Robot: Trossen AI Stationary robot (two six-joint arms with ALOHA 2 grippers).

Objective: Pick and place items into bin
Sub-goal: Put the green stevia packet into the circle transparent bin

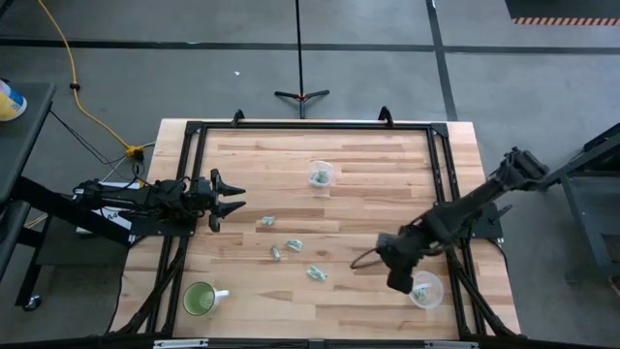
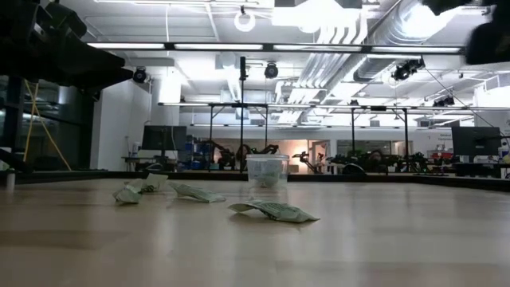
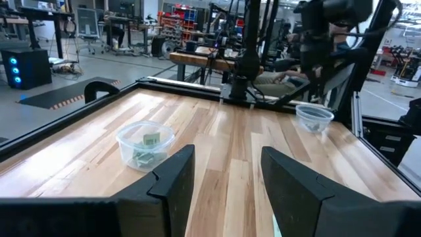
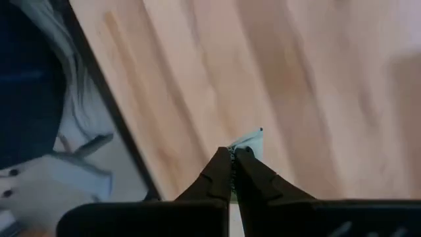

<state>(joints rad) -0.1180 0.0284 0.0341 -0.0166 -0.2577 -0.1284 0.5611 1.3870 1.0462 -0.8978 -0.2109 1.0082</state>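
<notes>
One pale green-and-white scrap (image 4: 248, 139) is pinched in the right gripper (image 4: 233, 158) fingers beside the clear plastic bin (image 1: 427, 289) — four scraps (image 1: 294, 245) are left; the left gripper (image 1: 231, 200) fingers are partly open.

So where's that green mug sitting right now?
In the high view the green mug stands near the table's front left corner, below the waiting left gripper and apart from the scattered scraps.

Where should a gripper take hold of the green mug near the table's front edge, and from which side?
Probably by the rim of the green mug, coming from straight above: it stands upright and open, with its white handle pointing toward the table's middle.
</notes>
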